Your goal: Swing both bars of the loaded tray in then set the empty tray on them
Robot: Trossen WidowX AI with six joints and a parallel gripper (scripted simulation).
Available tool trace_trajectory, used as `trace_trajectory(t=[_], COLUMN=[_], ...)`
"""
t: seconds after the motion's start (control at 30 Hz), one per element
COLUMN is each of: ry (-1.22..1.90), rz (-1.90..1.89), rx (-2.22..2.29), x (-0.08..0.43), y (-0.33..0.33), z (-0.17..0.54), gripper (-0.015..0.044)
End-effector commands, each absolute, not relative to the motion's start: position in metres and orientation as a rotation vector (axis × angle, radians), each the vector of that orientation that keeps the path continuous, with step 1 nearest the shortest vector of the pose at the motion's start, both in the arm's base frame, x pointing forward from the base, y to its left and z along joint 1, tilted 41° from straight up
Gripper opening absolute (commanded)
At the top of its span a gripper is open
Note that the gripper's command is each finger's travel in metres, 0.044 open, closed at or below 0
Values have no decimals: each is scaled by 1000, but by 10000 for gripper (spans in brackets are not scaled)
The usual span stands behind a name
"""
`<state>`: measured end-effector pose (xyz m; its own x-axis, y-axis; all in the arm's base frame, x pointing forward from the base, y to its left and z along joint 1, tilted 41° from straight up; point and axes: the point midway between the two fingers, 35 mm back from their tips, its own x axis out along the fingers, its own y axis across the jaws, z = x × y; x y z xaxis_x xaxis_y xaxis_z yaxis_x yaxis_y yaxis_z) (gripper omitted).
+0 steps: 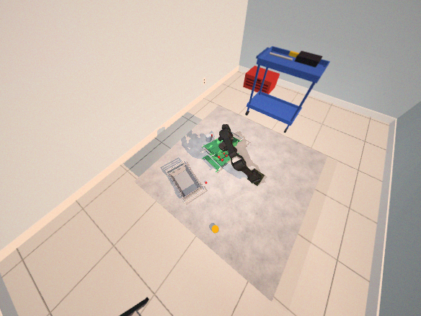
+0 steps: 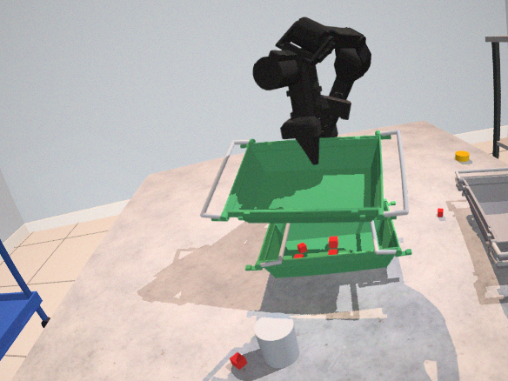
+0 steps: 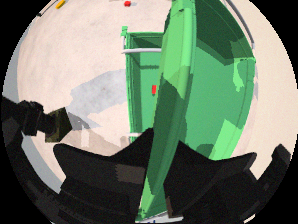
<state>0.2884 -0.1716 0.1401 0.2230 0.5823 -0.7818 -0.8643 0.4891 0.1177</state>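
Note:
My gripper point(image 2: 313, 152) point(image 3: 154, 132) is shut on a long side wall of the empty green tray point(image 2: 344, 193) point(image 3: 215, 92). That tray hangs in the air, seemingly tipped toward the exterior camera, with its bars point(image 2: 217, 180) point(image 2: 404, 174) out beyond its ends. Below it, partly hidden by it, stands the loaded green tray point(image 2: 330, 267) point(image 3: 145, 74) point(image 1: 210, 162). Its left bar point(image 2: 284, 243) and right bar point(image 2: 374, 237) lie in across its top near the ends. Red blocks point(image 2: 333, 242) point(image 2: 302, 248) lie inside. The two trays look apart.
A grey-white cylinder point(image 2: 278, 345) and a loose red block point(image 2: 238, 360) stand in front of the loaded tray. A grey wire-barred tray point(image 1: 185, 180) stands beside it. Another red block point(image 2: 440, 212) and a yellow disc point(image 2: 462, 156) point(image 1: 215, 229) are on that side.

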Motion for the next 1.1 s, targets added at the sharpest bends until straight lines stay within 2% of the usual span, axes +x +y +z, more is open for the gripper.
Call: trace_trajectory(t=[0.0,1.07], ry=[843,843], rz=[1029,1028], rx=[-418,-419], x=[290,290], y=[-164,-162], z=[153,155], gripper=[0,0])
